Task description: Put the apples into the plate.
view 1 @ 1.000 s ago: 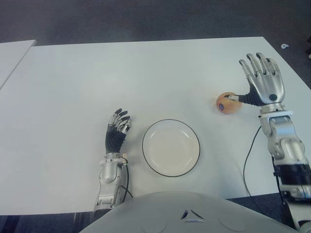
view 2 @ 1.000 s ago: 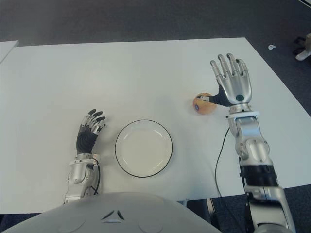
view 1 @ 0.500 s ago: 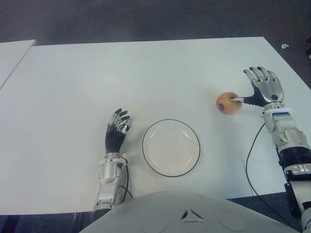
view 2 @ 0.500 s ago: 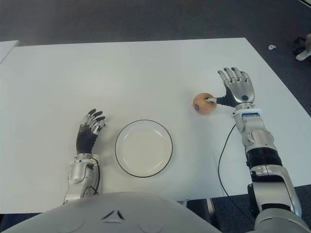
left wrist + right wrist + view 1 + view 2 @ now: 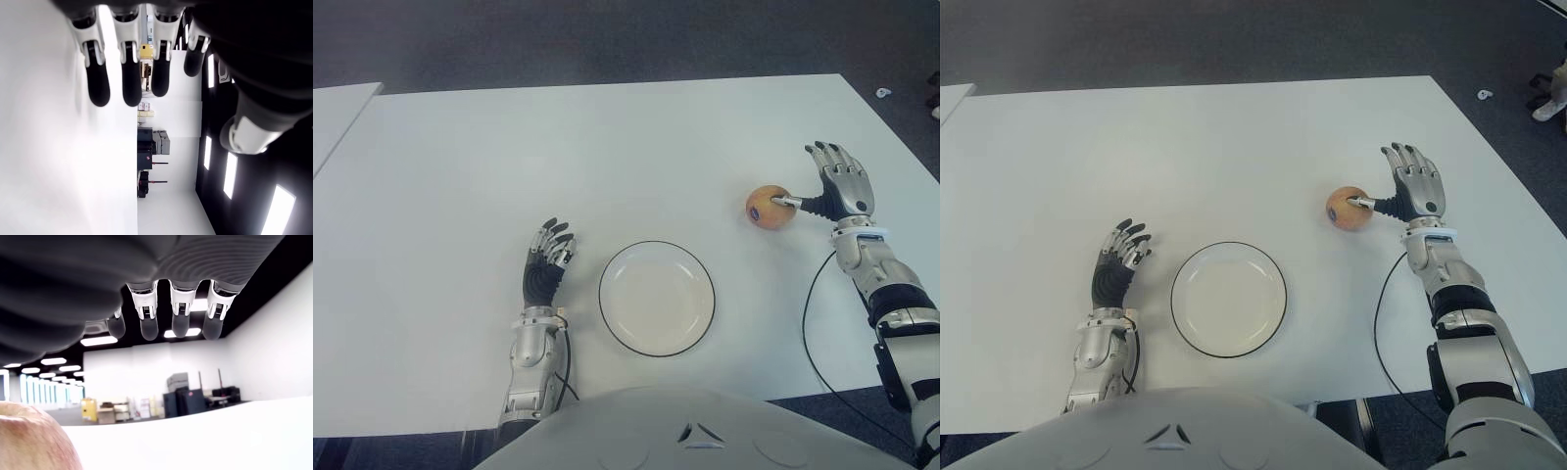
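Observation:
One orange-yellow apple (image 5: pixel 770 207) with a small sticker lies on the white table (image 5: pixel 607 157), right of the plate. The white plate (image 5: pixel 656 298) with a dark rim sits near the front edge and holds nothing. My right hand (image 5: pixel 822 184) is just right of the apple, open, with its fingers (image 5: pixel 178 308) straight and spread. Its thumb tip touches the apple's right side, and the apple (image 5: pixel 29 438) fills a corner of the right wrist view. My left hand (image 5: pixel 548 262) shows left of the plate, fingers relaxed and holding nothing.
A black cable (image 5: pixel 811 323) runs from my right forearm across the table toward the front edge. The table's right edge is close behind my right hand. A second white table (image 5: pixel 337 108) stands at the far left.
My right hand has come down and drawn back a little beside the apple, its thumb staying at the fruit. Apple, plate and left hand have kept their places.

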`<state>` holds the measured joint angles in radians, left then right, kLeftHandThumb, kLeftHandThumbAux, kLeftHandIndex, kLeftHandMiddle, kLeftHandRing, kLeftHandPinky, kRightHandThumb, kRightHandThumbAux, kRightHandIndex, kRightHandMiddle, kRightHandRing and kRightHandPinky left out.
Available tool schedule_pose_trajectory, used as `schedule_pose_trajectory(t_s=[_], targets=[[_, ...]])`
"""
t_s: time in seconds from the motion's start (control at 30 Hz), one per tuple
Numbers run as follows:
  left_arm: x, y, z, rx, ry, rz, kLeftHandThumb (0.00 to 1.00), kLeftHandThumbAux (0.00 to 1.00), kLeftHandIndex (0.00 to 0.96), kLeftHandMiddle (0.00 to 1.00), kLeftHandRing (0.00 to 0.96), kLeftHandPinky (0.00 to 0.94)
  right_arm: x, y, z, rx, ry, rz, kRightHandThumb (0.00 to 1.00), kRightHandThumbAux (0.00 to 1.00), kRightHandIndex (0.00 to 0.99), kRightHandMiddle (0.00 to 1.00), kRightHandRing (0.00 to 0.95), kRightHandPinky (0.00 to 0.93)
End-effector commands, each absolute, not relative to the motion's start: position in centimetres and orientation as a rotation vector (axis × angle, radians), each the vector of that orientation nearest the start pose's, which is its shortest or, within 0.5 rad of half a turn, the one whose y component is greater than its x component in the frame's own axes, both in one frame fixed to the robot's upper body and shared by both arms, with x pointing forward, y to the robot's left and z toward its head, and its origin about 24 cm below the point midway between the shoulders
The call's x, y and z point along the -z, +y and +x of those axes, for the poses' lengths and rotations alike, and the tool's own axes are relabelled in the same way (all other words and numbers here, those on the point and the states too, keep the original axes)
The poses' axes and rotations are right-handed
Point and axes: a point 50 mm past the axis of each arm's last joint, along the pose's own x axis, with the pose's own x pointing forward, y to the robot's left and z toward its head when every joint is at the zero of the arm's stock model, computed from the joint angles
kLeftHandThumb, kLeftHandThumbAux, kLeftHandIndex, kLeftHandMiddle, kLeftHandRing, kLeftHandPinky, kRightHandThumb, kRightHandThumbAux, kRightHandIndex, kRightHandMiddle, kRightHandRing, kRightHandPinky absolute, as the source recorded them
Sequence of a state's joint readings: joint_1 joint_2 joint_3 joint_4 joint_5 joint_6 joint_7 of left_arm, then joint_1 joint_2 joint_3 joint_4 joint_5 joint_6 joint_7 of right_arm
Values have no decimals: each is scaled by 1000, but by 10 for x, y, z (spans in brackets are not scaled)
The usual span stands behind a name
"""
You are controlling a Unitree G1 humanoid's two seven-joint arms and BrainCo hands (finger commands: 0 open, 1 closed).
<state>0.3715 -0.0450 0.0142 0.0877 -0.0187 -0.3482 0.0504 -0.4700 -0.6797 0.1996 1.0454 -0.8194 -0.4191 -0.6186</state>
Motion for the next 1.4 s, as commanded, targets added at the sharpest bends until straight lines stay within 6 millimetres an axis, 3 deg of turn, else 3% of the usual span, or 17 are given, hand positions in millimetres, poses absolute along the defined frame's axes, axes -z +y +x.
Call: schedule_pose_trajectory(t_s=[0.03, 0.33, 0.73, 1.1, 1.4], targets=[[29, 173, 156, -192, 170, -40, 427, 596, 160, 228, 296, 362, -16, -306, 288, 84, 0, -1436, 430, 404, 66, 74, 55, 38], [27, 176, 155, -196, 177, -40, 431, 596, 162, 229, 295, 362, -11, -303, 288, 90, 15, -1416, 427, 413, 65, 83, 71, 84], [27, 179, 153, -202, 184, -42, 427, 579, 163, 233, 303, 370, -4, -292, 290, 56, 14, -1414, 396, 417, 63, 77, 63, 38], [27, 178, 151, -190, 183, -37, 419, 569, 159, 234, 299, 364, 10, -266, 288, -4, -71, -1457, 401, 394, 45, 88, 68, 59], [26, 176, 150, -185, 181, -31, 417, 572, 161, 233, 299, 364, 21, -256, 280, -48, -87, -1469, 385, 377, 35, 98, 72, 70]])
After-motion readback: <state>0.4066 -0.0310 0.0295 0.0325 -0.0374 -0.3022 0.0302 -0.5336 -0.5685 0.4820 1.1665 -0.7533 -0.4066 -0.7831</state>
